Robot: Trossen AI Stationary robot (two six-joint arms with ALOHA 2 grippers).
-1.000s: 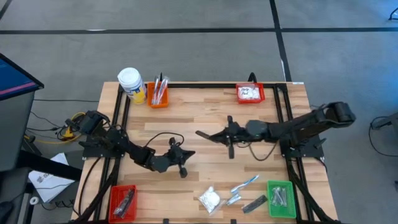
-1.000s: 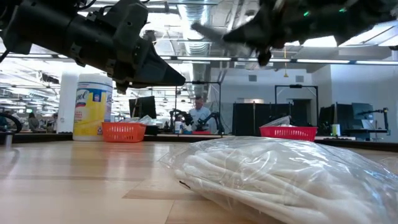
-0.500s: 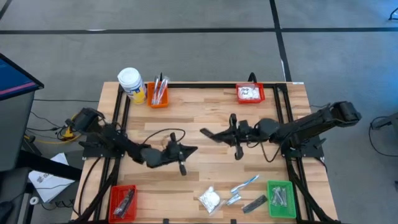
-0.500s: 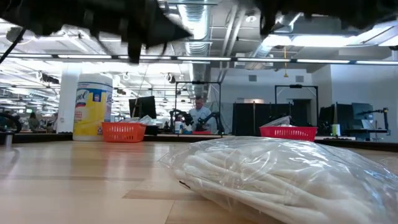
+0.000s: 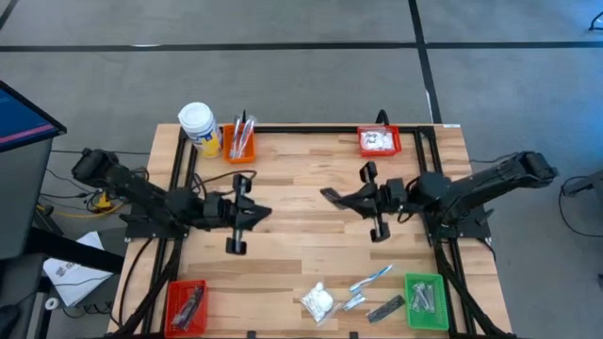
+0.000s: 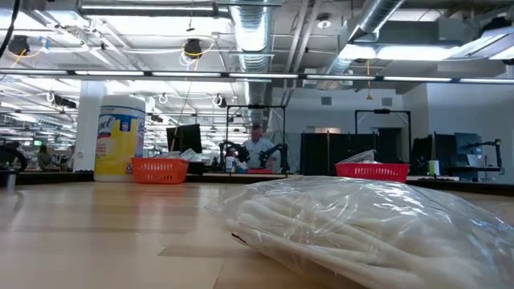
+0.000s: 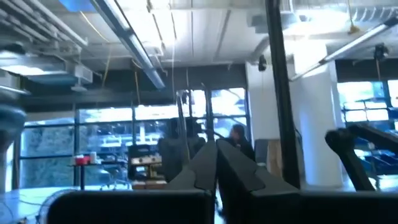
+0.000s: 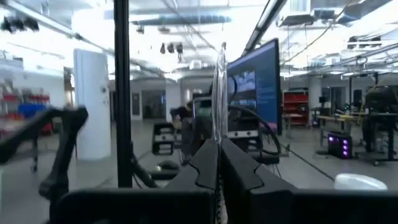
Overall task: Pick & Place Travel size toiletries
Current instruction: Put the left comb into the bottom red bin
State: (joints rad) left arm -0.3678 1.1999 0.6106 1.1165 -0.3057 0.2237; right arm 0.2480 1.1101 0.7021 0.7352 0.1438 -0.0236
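Hovering mid-bench, left tool (image 5: 254,213) pinched closed, empty, right tool pinched closed on a thin plastic packet. Toiletries near front edge: white packet (image 5: 317,301), toothbrush (image 5: 372,277), dark bar (image 5: 384,308). Suggest opening left tool wide before descending, centring over one item, avoiding neighbours.

At table height, the clear crinkled plastic packet of white contents (image 6: 361,229) is cut off at five o'clock. From above, contents of the small green bin (image 5: 426,299) are too small to identify.

We can make out the brand script on the tall white-and-yellow wipes canister (image 6: 119,138); it reads Lysol.
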